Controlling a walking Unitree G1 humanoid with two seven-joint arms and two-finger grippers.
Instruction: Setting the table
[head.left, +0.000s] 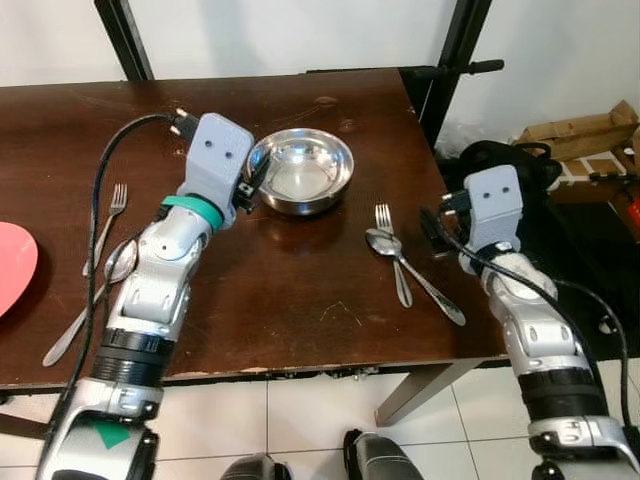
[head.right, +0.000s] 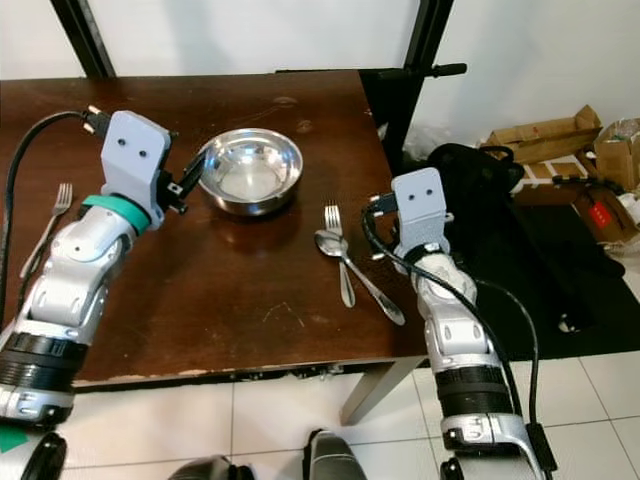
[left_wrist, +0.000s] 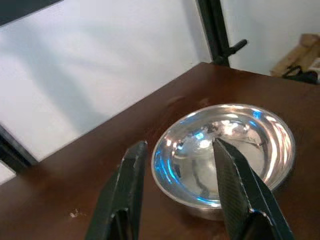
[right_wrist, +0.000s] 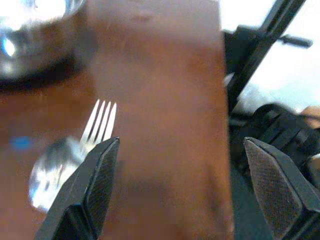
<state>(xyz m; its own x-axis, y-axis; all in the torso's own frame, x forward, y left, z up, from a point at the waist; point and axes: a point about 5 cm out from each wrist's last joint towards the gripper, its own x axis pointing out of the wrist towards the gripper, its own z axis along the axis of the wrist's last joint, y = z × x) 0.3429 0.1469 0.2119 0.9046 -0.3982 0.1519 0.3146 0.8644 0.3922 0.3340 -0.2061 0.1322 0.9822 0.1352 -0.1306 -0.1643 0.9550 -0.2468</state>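
Dark brown wooden tabletop (head.left: 300, 290): carries all items listed below.

Round, shallow, polished steel bowl (head.left: 299, 170): upright and empty, toward the far side of the tabletop, right of centre.

Steel fork and steel spoon, right-hand pair (head.left: 400, 262): lying side by side and crossing, just right of the bowl and nearer the front edge; fork tines point away from the robot.

Steel fork and steel spoon, left-hand pair (head.left: 100, 265): lying along the left side, partly hidden behind the left arm.

Flat red round plate (head.left: 14, 265): at the far left edge, only part visible.

Left claw (left_wrist: 180, 165): fingers spread, low at the bowl's near-left rim; one finger overlaps the rim in the wrist view, and contact cannot be confirmed.

Right claw (right_wrist: 182, 175): fingers spread wide, holding nothing, at the right edge of the tabletop just beside the right-hand fork and spoon.

Step in hand, as judged: taking or positioning the bowl for the right-hand place setting, whose cutlery looks laid.

Next move, as judged: bring the fingers to either side of the thin rim and press together squarely; polished steel is likely to slip from a shallow bite.
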